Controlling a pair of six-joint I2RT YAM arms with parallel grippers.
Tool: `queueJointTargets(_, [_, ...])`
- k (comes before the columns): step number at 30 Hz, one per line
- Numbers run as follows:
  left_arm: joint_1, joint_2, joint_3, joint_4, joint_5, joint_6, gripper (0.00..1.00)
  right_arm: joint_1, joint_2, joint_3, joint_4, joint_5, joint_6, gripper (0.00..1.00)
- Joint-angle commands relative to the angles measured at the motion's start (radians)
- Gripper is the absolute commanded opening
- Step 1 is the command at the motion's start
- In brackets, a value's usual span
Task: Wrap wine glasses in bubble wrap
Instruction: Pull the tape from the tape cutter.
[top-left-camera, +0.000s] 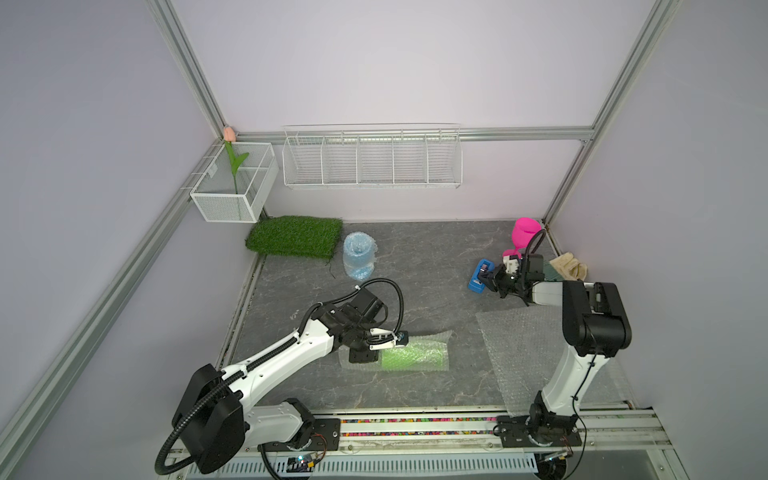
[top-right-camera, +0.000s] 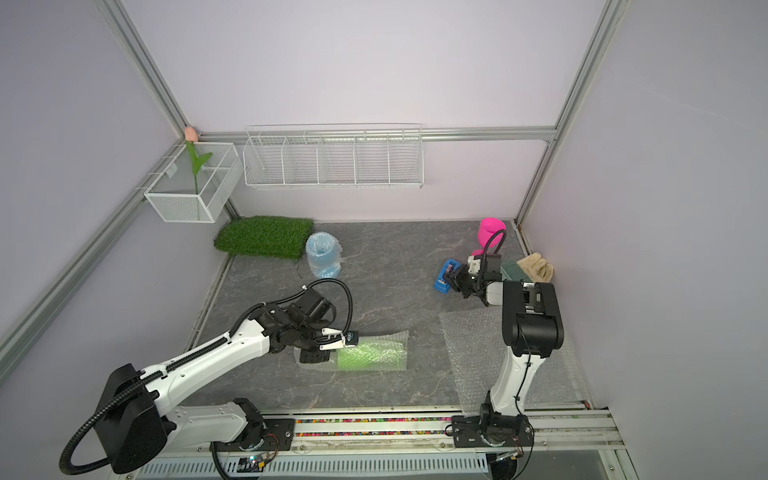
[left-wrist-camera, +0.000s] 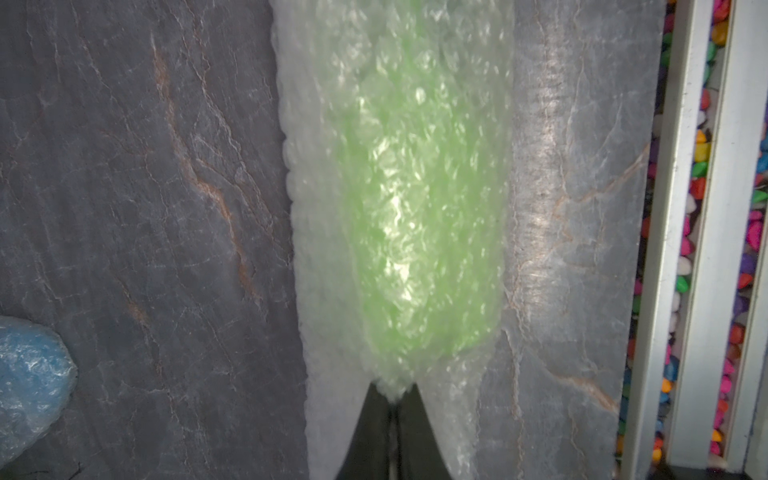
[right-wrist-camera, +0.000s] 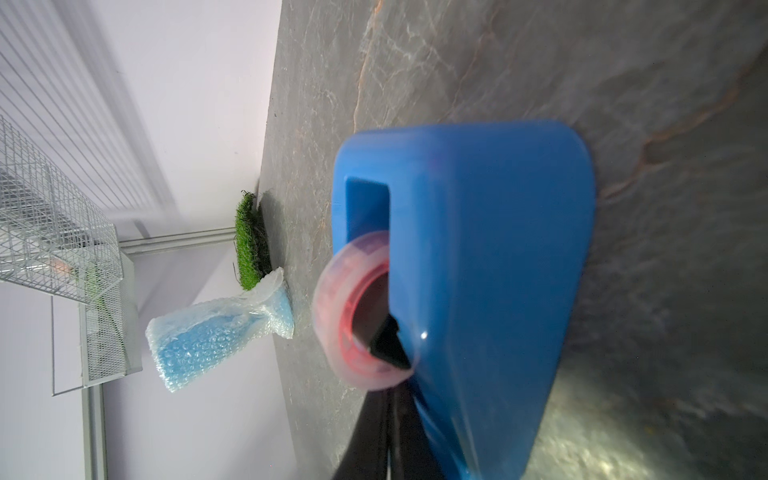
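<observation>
A lime green wine glass (top-left-camera: 415, 355) (left-wrist-camera: 415, 208) lies on its side rolled in bubble wrap (left-wrist-camera: 582, 208). My left gripper (top-left-camera: 401, 337) (left-wrist-camera: 392, 395) is shut on the bunched wrap at one end of it. In both top views a sky blue wine glass (top-left-camera: 358, 255) (top-right-camera: 323, 254) stands wrapped near the back. The hot pink wine glass (top-left-camera: 525, 232) stands bare at the back right. A flat sheet of bubble wrap (top-left-camera: 519, 353) lies under my right arm. My right gripper (top-left-camera: 484, 280) (right-wrist-camera: 390, 390) is shut, its tips against the tape roll (right-wrist-camera: 357, 311) of the blue tape dispenser (right-wrist-camera: 478, 249).
A beige glove (top-left-camera: 571, 266) lies by the right wall. A green grass mat (top-left-camera: 295, 236) sits at the back left beside the blue glass. White wire baskets (top-left-camera: 370, 158) hang on the back wall. A rail with coloured pebbles (left-wrist-camera: 702, 166) runs along the front edge.
</observation>
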Motion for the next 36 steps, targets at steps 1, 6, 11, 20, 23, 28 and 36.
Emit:
queueJointTargets(1, [-0.002,0.008,-0.011,0.002,0.016,0.019,0.07,-0.001,-0.014,0.006,0.007,-0.006,0.034,0.07])
queueJointTargets(6, [-0.002,0.005,-0.017,0.007,0.016,0.020,0.08,0.002,-0.082,0.004,0.023,-0.028,0.073,0.07])
queueJointTargets(11, [-0.002,-0.003,-0.022,0.011,0.017,0.020,0.08,0.012,-0.169,-0.019,0.016,-0.040,0.107,0.07])
queueJointTargets(20, [-0.002,-0.075,-0.075,0.063,0.005,0.001,0.08,0.079,-0.369,-0.112,-0.126,-0.015,0.125,0.07])
queueJointTargets(23, [-0.002,-0.104,-0.098,0.083,0.008,-0.002,0.08,0.118,-0.458,-0.150,-0.193,0.023,0.127,0.07])
queueJointTargets(28, [-0.002,-0.126,-0.110,0.097,0.017,-0.001,0.08,0.186,-0.580,-0.218,-0.265,0.085,0.143,0.07])
queueJointTargets(36, [-0.002,-0.110,-0.103,0.093,0.021,-0.001,0.08,0.295,-0.593,-0.334,-0.218,0.123,0.180,0.07])
